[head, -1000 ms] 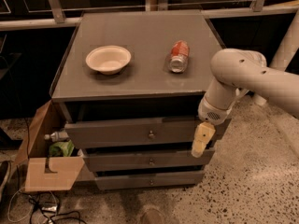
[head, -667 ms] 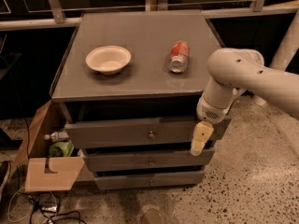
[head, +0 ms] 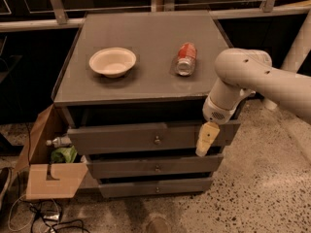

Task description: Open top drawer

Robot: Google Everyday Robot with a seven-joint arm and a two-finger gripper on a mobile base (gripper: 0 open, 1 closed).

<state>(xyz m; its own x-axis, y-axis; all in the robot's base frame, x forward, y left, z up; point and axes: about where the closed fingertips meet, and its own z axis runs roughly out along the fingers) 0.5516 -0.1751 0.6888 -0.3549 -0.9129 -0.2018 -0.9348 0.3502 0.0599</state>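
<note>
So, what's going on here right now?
The robot's arm is working at the grey cabinet. Its gripper hangs pointing down in front of the right end of the top drawer, off to the side of the brass knob. The drawer front stands a little way out, with a dark gap above it. A bowl and a can lying on its side sit on the cabinet top.

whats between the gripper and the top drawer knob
Nothing: in the camera view, only bare top drawer front runs from the knob to the gripper, which hangs at that drawer's right end.
</note>
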